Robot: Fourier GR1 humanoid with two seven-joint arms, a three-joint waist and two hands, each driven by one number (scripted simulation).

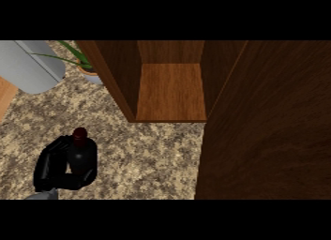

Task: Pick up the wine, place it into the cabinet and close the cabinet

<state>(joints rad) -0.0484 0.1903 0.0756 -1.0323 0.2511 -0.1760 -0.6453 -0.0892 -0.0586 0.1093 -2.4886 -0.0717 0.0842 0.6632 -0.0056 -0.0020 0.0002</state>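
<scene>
Head view: left hand (54, 166) curls around upright wine bottle (81, 152), neck pointing up.

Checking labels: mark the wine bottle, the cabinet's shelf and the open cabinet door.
wine bottle (79, 134), head view, dark red cap.
cabinet shelf (171, 91), head view, bare wooden floor.
cabinet door (272, 126), head view, middle of panel.

The wine (80, 136), on the counter (147, 150), stands left of the cabinet (171, 91).

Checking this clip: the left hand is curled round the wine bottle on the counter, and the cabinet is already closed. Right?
Not quite: the cabinet is open, its door swung out. The head view shows that. The left hand is indeed curled round the wine bottle on the counter.
</scene>
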